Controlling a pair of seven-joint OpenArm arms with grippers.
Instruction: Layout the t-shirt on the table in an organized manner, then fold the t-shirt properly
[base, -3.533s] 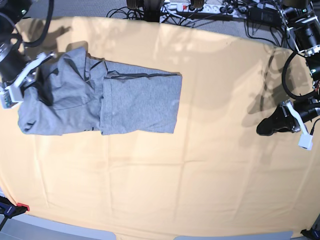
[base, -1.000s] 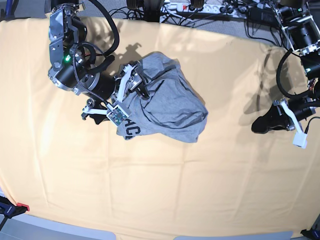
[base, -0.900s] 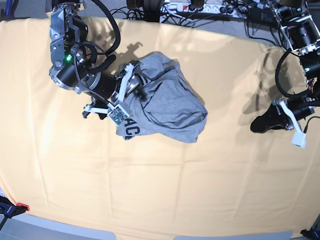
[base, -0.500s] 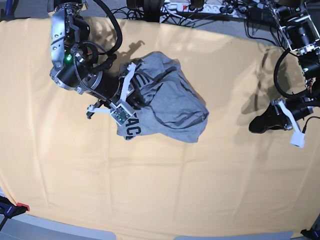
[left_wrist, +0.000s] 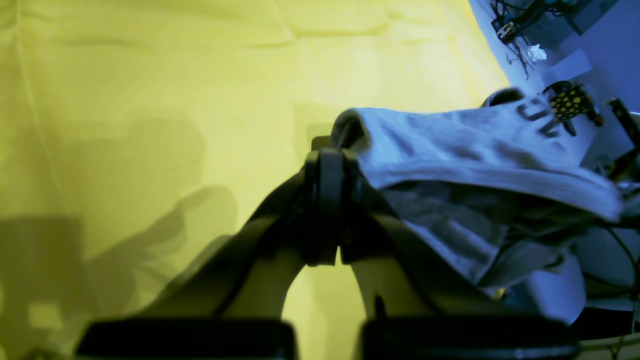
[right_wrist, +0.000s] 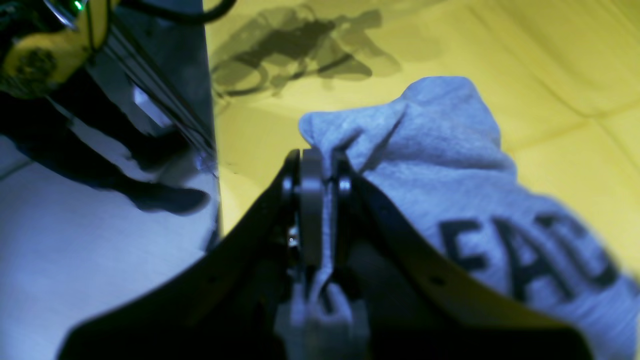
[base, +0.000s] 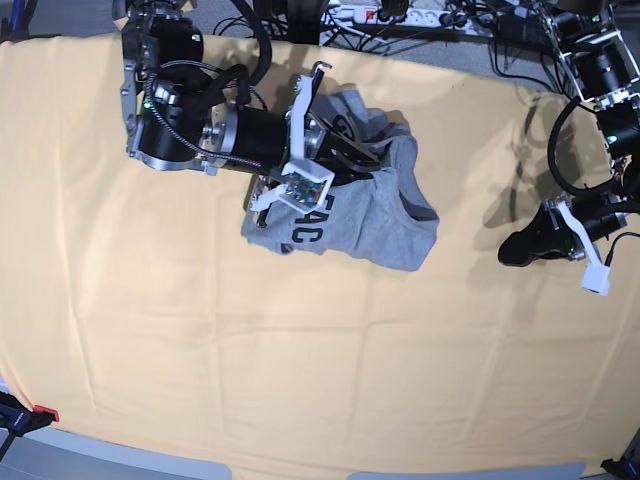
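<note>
- The t-shirt (base: 350, 215) hangs bunched from the right gripper above the table (base: 300, 380), in the far half and a little toward the left side in the base view, well away from every edge.
- Part of the dark lettering shows on the near side of the cloth, so the printed face is turned partly up there.
- The right gripper (right_wrist: 320, 172) has its jaws pressed together on a fold of the grey cloth; the right wrist view shows the fabric pinched between them.
- The left gripper (base: 520, 250) sits closed and empty near the right edge of the table in the base view, well apart from the shirt.
- The step in hand seems to be the opening of the bunched cloth, so that the shirt can be laid flat.
- To do this well, I think the right arm should keep its fold only high enough that the cloth hangs free, then draw it slowly toward one side.
- The left arm would need to come over and take an opposite edge, perhaps the hem or a shoulder; which edge is now held, I cannot tell.
- A pull that is too fast may drag the whole shirt along and wrinkle the table cover.
</note>
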